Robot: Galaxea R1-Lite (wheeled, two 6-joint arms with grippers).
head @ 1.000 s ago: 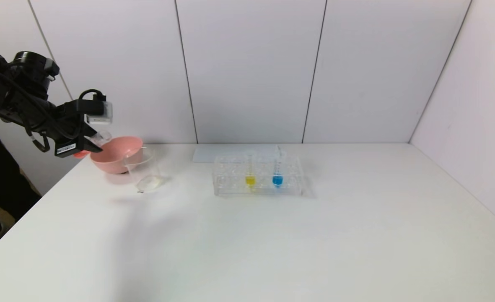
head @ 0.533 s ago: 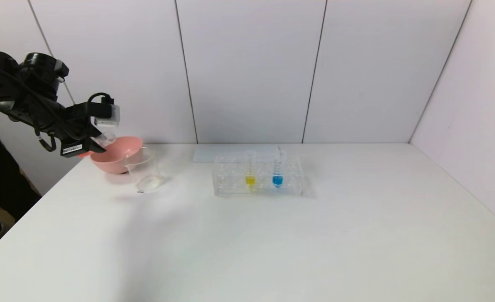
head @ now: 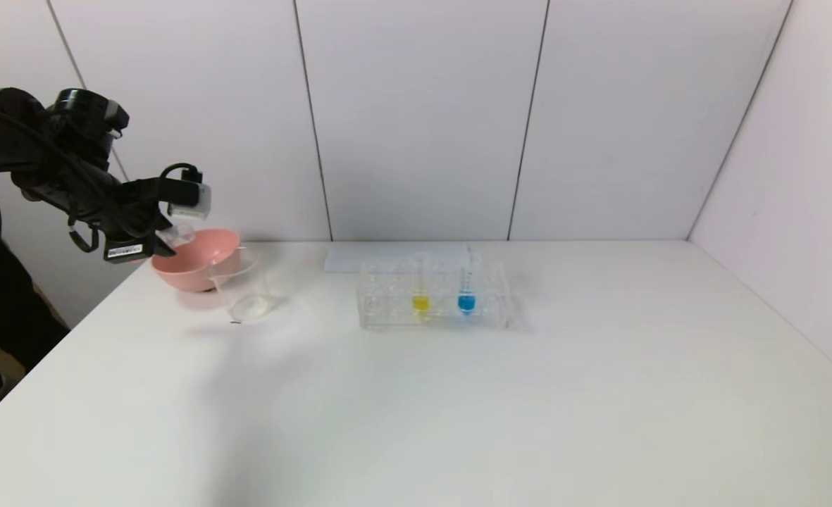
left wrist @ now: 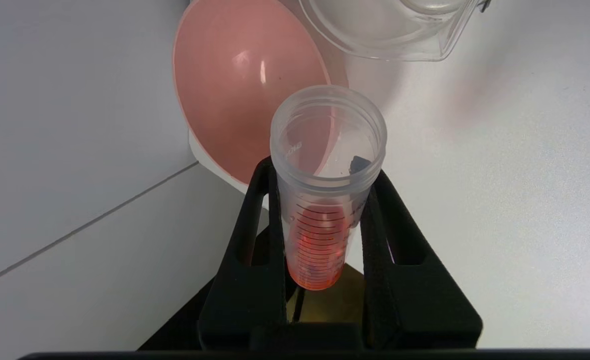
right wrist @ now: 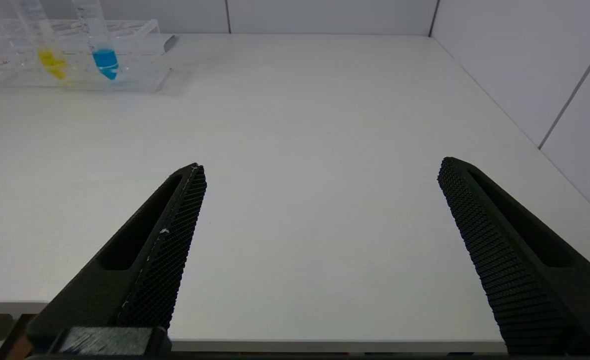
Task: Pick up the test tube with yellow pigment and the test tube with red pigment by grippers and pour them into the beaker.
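Note:
My left gripper (head: 167,236) hovers at the table's far left, over the near-left rim of the pink bowl (head: 201,257), shut on the test tube with red pigment (left wrist: 324,200). The tube lies tilted, with its open mouth (head: 180,232) towards the bowl and the red-orange liquid resting at its closed end between my fingers (left wrist: 255,210). The clear beaker (head: 241,285) stands just right of the bowl and shows at the edge of the left wrist view as the beaker (left wrist: 389,25). The test tube with yellow pigment (head: 420,294) stands upright in the rack. My right gripper (right wrist: 319,170) is open with nothing between its fingers, at the table's front edge.
The clear rack (head: 387,313) at mid-table also holds a blue-liquid tube (head: 466,296). A flat pale sheet (head: 359,257) lies behind it. White walls close the back and right sides. The white table (head: 458,408) spreads wide in front of the rack.
My left gripper has held the red tube nearly still over the pink bowl's rim. Nothing else has moved.

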